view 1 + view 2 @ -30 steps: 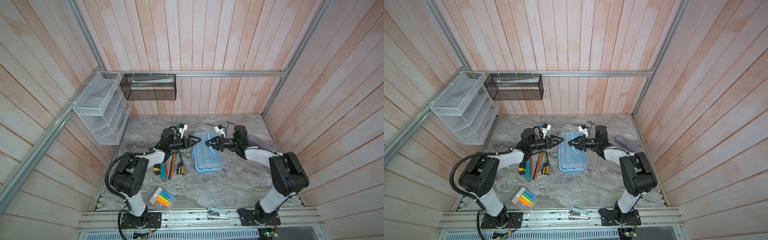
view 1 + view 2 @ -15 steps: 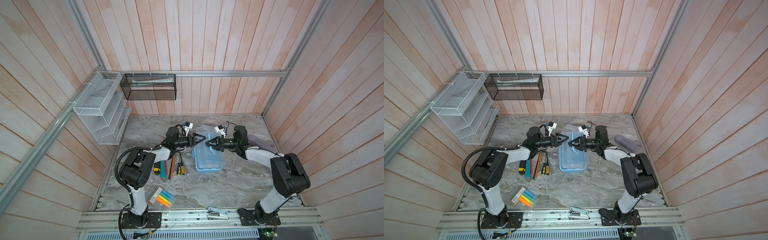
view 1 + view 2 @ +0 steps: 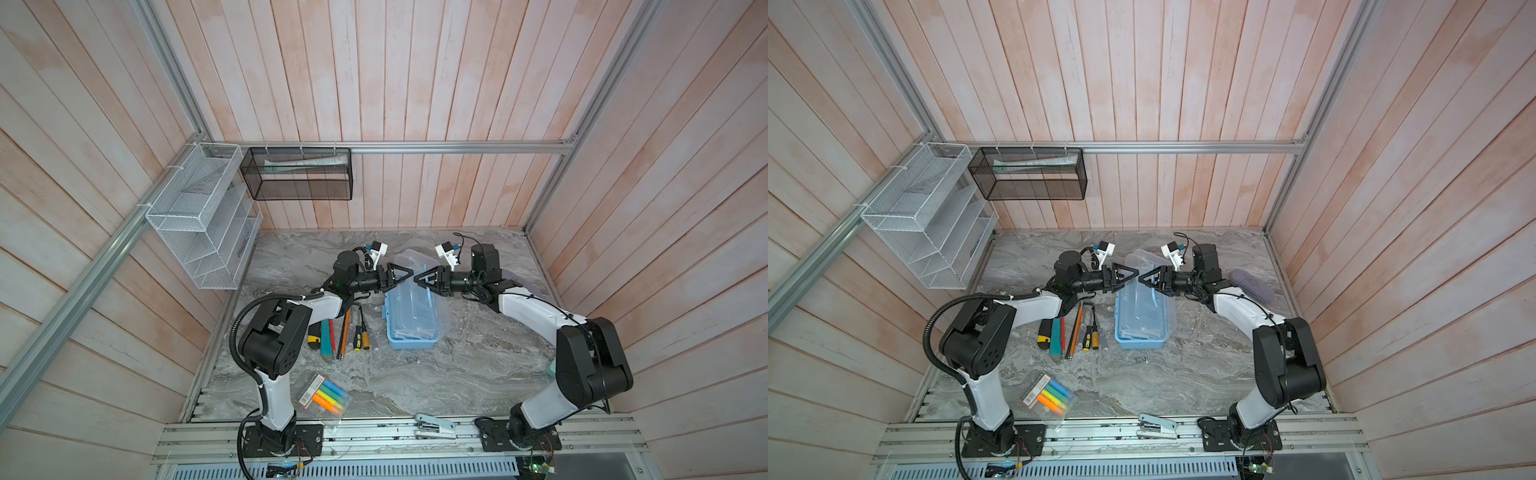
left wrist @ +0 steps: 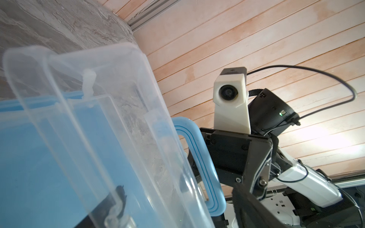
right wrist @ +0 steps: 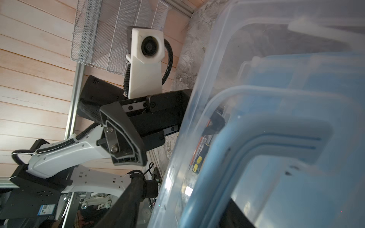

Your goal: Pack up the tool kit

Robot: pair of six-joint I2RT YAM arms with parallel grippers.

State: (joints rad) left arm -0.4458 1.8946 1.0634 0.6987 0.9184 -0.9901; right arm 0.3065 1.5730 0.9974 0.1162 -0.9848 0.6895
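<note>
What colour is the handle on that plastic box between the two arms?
Light blue; the handle shows best in the left wrist view.

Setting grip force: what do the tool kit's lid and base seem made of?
The lid looks like thin clear plastic, glossy: the table shows through it. The base looks like opaque light-blue moulded plastic, smooth; stiffness unclear.
</note>
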